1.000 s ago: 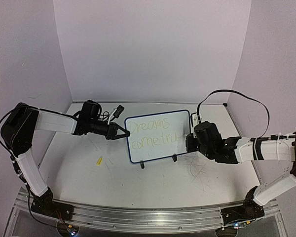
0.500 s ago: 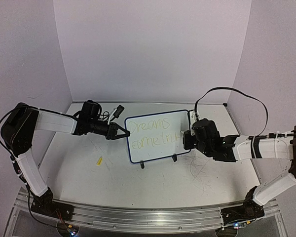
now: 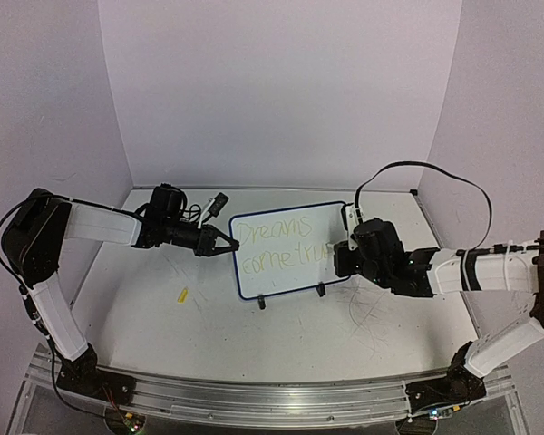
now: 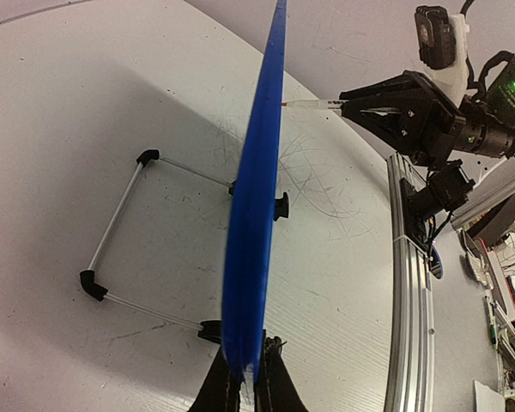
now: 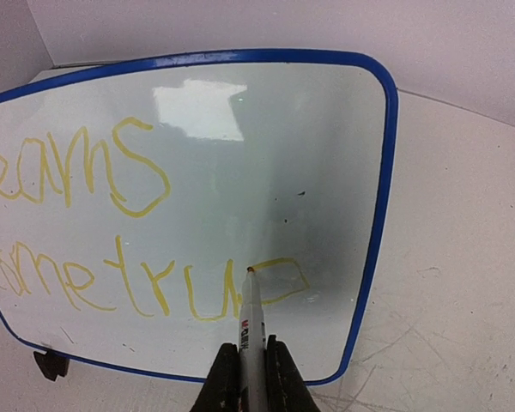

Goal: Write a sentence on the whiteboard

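Observation:
The whiteboard point(image 3: 281, 279), blue-rimmed, stands upright mid-table on two black clip feet point(image 3: 261, 303). On it the sentence point(image 3: 276, 246) reads "Dreams come true" in faint yellow, on two lines. My left gripper point(image 3: 225, 243) is shut on the board's left rim; the left wrist view shows the blue edge point(image 4: 256, 197) pinched between my left gripper point(image 4: 245, 384). My right gripper point(image 3: 340, 256) is at the board's right end, shut on a white marker point(image 5: 251, 322). The marker's tip touches the board point(image 5: 326, 154) at the last letter of the sentence point(image 5: 112, 257).
A small yellow piece point(image 3: 183, 294) lies on the tabletop left of the board. The wire stand point(image 4: 112, 232) juts out behind the board. Grey scratch marks point(image 3: 367, 317) cover the table near my right arm. Walls close in the back and sides.
My right arm has shifted slightly left and towards the board with the marker. The left arm and the board have not moved.

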`<state>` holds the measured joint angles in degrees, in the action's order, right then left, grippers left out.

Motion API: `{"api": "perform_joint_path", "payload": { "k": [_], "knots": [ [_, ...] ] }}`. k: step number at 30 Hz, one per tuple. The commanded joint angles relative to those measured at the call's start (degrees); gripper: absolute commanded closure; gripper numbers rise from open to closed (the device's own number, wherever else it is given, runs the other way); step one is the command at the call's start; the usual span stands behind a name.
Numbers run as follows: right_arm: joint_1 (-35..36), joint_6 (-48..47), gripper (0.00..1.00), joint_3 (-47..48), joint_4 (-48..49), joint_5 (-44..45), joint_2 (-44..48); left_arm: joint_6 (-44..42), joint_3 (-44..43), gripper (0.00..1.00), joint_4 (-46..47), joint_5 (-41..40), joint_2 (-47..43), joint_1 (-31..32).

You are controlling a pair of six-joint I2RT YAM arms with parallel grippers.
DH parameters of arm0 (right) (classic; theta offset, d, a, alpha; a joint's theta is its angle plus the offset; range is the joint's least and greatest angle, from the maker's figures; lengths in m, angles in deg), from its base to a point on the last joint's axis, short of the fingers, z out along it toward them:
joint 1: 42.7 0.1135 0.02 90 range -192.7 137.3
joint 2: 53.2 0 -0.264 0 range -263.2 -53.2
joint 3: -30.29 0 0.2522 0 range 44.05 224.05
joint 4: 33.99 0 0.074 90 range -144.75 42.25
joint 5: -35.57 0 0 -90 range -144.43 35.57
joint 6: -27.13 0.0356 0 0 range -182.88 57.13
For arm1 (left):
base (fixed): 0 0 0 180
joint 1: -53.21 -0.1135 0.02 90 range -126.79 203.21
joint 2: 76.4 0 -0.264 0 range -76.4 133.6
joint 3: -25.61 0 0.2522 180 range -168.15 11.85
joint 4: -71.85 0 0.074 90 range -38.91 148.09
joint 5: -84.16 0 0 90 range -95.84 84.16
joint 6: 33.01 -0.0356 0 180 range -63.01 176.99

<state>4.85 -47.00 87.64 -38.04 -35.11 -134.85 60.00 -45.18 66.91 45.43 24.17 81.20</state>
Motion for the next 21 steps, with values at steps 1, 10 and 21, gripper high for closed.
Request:
{"api": "perform_joint_path", "payload": {
  "k": [1, 10, 21],
  "knots": [
    [-0.16, 1.20, 1.00, -1.31, -1.05, -1.22, -0.52, -2.57, -1.59, 1.00, -2.74, -2.85, 1.11, 0.42],
    [-0.11, 2.05, 1.00, -3.14, -2.66, -0.40, -0.12, -2.57, -1.55, 1.00, -2.74, -2.91, 1.12, 0.40],
    [-0.17, 0.70, 1.00, -2.57, -5.07, 9.11, 4.34, -2.65, -1.53, 1.00, -2.81, -2.94, 1.15, 0.40]
  ]
}}
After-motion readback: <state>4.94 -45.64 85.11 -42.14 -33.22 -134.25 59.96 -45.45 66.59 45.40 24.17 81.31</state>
